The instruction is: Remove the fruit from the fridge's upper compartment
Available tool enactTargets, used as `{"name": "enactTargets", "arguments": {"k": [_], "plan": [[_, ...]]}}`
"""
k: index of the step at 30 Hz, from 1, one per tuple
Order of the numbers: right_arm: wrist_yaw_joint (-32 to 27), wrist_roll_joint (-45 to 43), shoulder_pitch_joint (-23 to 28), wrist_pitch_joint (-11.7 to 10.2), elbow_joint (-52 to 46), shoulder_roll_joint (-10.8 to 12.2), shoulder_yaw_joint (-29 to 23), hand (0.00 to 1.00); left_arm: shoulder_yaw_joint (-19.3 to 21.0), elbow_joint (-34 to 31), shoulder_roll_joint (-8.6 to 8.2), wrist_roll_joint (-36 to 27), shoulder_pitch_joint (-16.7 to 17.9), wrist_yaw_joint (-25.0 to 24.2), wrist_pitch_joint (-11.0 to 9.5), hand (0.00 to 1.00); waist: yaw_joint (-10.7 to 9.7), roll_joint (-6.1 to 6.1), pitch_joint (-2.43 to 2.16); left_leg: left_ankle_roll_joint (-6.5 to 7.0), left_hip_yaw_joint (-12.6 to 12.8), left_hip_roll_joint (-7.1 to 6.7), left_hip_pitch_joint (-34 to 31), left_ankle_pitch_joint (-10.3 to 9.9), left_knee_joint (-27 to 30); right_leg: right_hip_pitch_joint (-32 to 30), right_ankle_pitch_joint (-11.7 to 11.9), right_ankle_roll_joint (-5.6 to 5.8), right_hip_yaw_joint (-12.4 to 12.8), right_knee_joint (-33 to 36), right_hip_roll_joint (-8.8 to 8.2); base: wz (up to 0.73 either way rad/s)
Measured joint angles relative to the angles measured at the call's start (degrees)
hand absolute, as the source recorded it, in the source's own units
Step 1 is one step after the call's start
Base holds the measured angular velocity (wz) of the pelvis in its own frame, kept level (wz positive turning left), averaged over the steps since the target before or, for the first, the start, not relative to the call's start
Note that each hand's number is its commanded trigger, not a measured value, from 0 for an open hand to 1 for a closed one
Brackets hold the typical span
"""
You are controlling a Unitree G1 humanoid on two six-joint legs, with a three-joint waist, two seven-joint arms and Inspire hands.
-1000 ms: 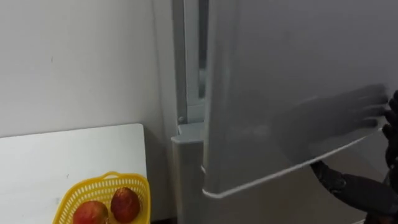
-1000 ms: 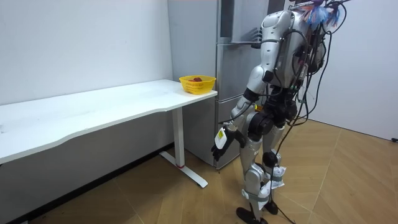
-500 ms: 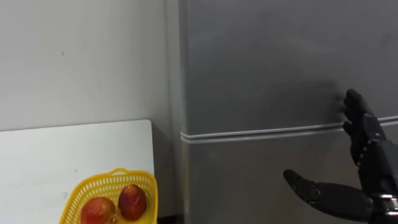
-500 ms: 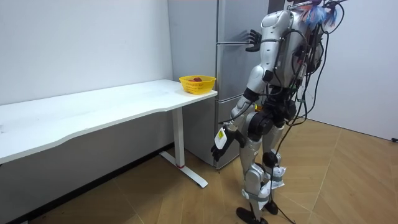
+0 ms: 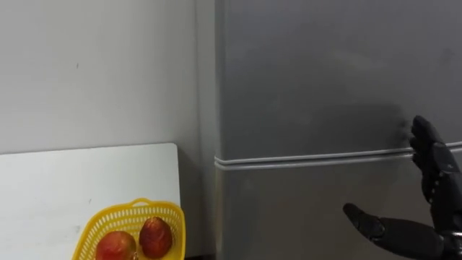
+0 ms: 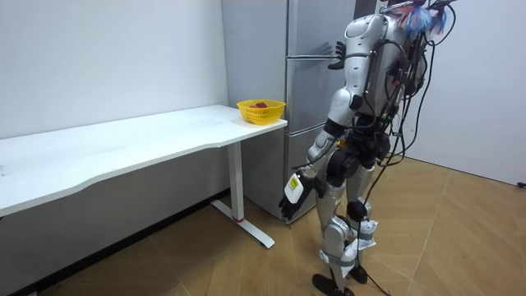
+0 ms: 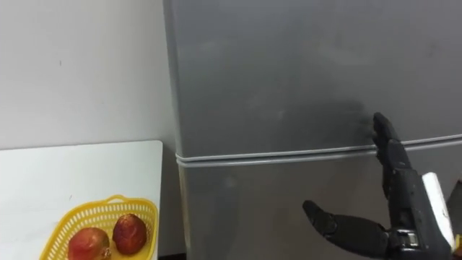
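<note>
1. I see a white counter (image 6: 123,144) running along the white wall, standing on white legs on the wooden floor (image 6: 205,263).
2. One thing stands directly on the counter: a yellow basket (image 5: 130,209) of open lattice, set at the end on the room view's right, close to the corner there.
3. Two red fruits (image 5: 155,236) lie side by side in the basket.
4. The counter top beside the basket, toward the view's left, is bare white.

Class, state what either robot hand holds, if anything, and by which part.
Nothing: the right hand is open before the fridge; left hand hangs empty.
</note>
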Motion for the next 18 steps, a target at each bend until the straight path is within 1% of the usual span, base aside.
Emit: {"name": "enactTargets", "arguments": {"k": [2,3,4,6,7,8,9,11,12,13,14,15,16,18], "plan": [[-2.8,0.0,0.2,-0.4,1.4,0.1,-1.5,0.00,0.4,0.0,-0.01,0.0,0.7,0.0,0.4,0.00,-0.1,0.22,0.04,0.01,0.0,-0.01,0.0,0.0,0.0,0.0,0.0,0.04,0.0,-0.1,0.00,0.00],[-4.5,0.2,1.0,-0.4,2.2,0.3,-2.2,0.00,0.6,0.3,-0.01,0.0,0.8,0.0,0.6,0.00,-0.1,0.16,-0.15,0.00,0.0,-0.01,0.0,0.0,0.0,0.1,0.0,0.03,0.0,-0.1,0.00,0.00],[-5.2,0.4,1.6,-0.4,2.3,0.6,-2.5,0.00,0.7,0.4,-0.01,0.0,0.9,0.0,0.7,0.00,-0.1,0.21,-0.16,0.00,0.0,-0.02,0.0,0.0,0.0,0.1,0.0,0.03,-0.1,-0.1,-0.01,0.00],[-7.7,0.9,3.3,-1.1,5.0,2.5,-3.5,0.00,0.7,0.1,-0.04,0.0,1.2,0.2,1.2,0.00,-0.7,0.54,-0.25,0.00,-0.1,0.00,-0.1,0.0,0.1,0.2,0.0,0.02,-0.4,-0.2,-0.04,0.06],[-8.4,0.9,3.9,-1.2,6.3,2.8,-3.5,0.00,0.7,-0.3,-0.13,0.0,1.5,0.4,1.3,0.00,-0.9,0.61,-0.35,0.00,-0.1,0.02,-0.2,0.0,0.1,0.2,0.0,0.02,-0.5,-0.2,-0.05,0.05],[-9.1,1.0,5.0,-1.2,9.6,3.1,-3.5,0.00,0.8,-1.0,-0.47,0.0,2.1,0.9,1.5,0.00,-1.1,0.83,-0.53,0.00,-0.1,0.03,-0.2,0.0,0.1,0.2,0.0,0.02,-0.5,-0.2,-0.08,0.00],[-9.7,1.3,6.4,-0.9,12.8,3.4,-3.5,0.00,1.1,-1.0,-1.05,0.0,2.7,1.5,1.8,0.00,-1.2,1.21,-0.65,0.02,0.2,0.05,-0.1,0.0,0.1,0.2,0.0,0.03,-0.4,-0.2,-0.11,-0.04],[-10.4,2.1,8.0,0.1,16.3,4.4,-3.5,0.00,2.0,-1.0,-1.92,-0.1,3.2,1.7,2.2,0.00,-1.1,1.46,-0.68,0.02,0.6,0.04,0.1,0.0,-0.1,0.2,0.0,0.09,0.0,0.1,-0.09,-0.11],[-11.1,2.4,8.6,0.2,19.5,4.9,-3.4,0.00,2.0,-0.7,-2.24,-0.1,3.6,1.7,2.4,0.00,-1.2,1.86,-0.54,0.02,0.7,0.03,0.5,0.0,-0.3,0.3,0.0,0.12,0.4,0.1,-0.02,-0.14],[-11.4,2.7,8.9,0.2,21.6,5.0,-3.2,0.00,1.9,-0.4,-2.33,-0.1,3.7,1.7,2.5,0.00,-1.2,2.16,-0.56,0.03,0.8,0.00,0.5,0.0,-0.3,0.4,-0.1,0.20,0.4,0.1,-0.01,-0.08],[-11.5,3.6,9.4,0.6,26.0,5.0,-2.9,0.00,1.9,-0.4,-2.44,-0.1,4.1,1.8,2.8,0.00,-1.3,2.30,-0.57,0.04,0.7,0.00,0.9,0.0,-0.3,0.8,-0.3,0.24,0.5,0.1,-0.02,0.00],[-11.6,5.3,10.3,1.9,29.0,5.1,-2.7,0.00,1.9,-0.5,-2.59,-0.1,4.6,2.2,3.0,0.00,-1.3,2.62,-0.54,0.04,0.7,0.00,1.4,0.0,-0.4,0.9,-0.7,0.58,0.6,0.3,-0.03,0.03],[-11.8,5.9,10.6,2.4,30.3,5.2,-2.5,0.00,1.9,-0.5,-2.62,-0.1,4.9,2.4,3.1,0.00,-1.3,2.74,-0.54,0.04,0.7,-0.02,1.4,0.0,-0.4,0.9,-0.9,0.68,0.6,0.4,-0.06,0.00],[-11.8,6.7,10.9,2.7,37.5,5.7,-1.0,0.00,2.0,-0.3,-2.66,-0.1,5.7,2.8,3.9,0.00,-1.4,2.72,-0.53,0.03,0.5,-0.01,1.5,0.0,-0.2,1.1,-1.0,0.61,0.5,0.5,-0.01,0.02]]}}
